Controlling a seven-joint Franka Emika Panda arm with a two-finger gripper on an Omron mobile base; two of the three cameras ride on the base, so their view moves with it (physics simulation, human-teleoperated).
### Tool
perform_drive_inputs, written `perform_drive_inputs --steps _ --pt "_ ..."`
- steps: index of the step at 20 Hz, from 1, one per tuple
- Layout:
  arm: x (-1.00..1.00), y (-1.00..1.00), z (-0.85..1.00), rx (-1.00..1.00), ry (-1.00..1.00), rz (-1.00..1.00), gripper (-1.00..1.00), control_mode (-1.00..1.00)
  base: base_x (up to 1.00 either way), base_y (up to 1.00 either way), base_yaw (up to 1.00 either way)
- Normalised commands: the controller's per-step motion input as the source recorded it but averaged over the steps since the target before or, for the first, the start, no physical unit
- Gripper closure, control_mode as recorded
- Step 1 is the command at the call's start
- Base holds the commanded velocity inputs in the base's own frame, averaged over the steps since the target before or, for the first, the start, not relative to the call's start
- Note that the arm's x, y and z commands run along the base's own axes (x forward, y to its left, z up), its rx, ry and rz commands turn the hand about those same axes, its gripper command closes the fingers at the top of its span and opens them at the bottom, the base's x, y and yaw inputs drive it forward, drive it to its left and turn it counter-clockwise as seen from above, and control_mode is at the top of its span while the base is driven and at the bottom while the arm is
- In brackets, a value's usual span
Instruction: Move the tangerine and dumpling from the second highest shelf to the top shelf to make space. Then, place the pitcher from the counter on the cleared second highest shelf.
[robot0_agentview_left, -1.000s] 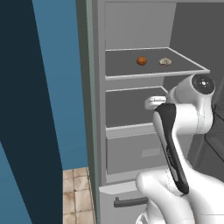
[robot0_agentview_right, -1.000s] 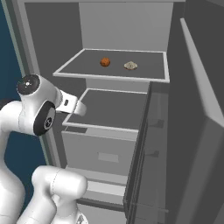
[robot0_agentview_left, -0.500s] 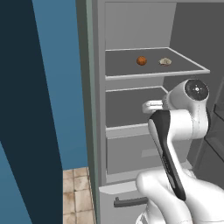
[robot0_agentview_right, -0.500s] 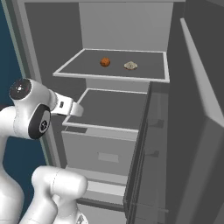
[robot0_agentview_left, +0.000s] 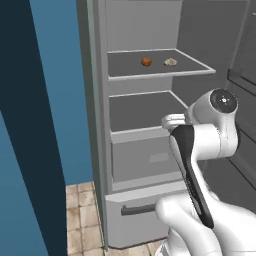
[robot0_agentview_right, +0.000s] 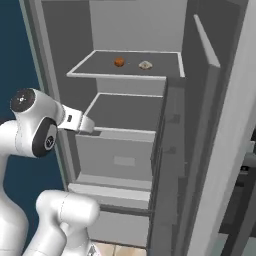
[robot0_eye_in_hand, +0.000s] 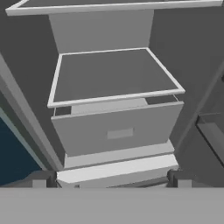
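Tangerine (robot0_agentview_left: 146, 61), dumpling (robot0_agentview_left: 170, 62) on shelf (robot0_agentview_left: 190, 64)

I see the tangerine (robot0_agentview_left: 146, 61) as plain orange and the dumpling (robot0_agentview_left: 170, 62) as pale cream-beige. The shelf (robot0_agentview_left: 125, 65) under them is dark grey with a thin white rim; the shelf below (robot0_eye_in_hand: 109, 74) matches it. The drawer front (robot0_eye_in_hand: 118, 129) is mid grey. The floor tiles (robot0_agentview_left: 80, 215) are mottled beige. The wall panel (robot0_agentview_left: 55, 75) is blue. The arm (robot0_agentview_left: 210, 135) is white with dark joints.
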Motion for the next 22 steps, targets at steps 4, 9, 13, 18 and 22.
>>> perform_drive_inputs --steps 4,9,13,18,22 --pt "0.00 0.00 0.00 0.00 0.00 0.00 -1.00 1.00 -0.67 0.00 -0.32" --pt "0.00 0.00 0.00 0.00 0.00 0.00 -1.00 1.00 -0.81 0.00 -0.39" --pt "0.00 0.00 0.00 0.00 0.00 0.00 -1.00 1.00 -0.94 0.00 -0.41" --pt "0.00 0.00 0.00 0.00 0.00 0.00 -1.00 1.00 -0.89 0.00 -0.43" --pt "0.00 0.00 0.00 0.00 0.00 0.00 -1.00 1.00 -0.36 0.00 -0.49"
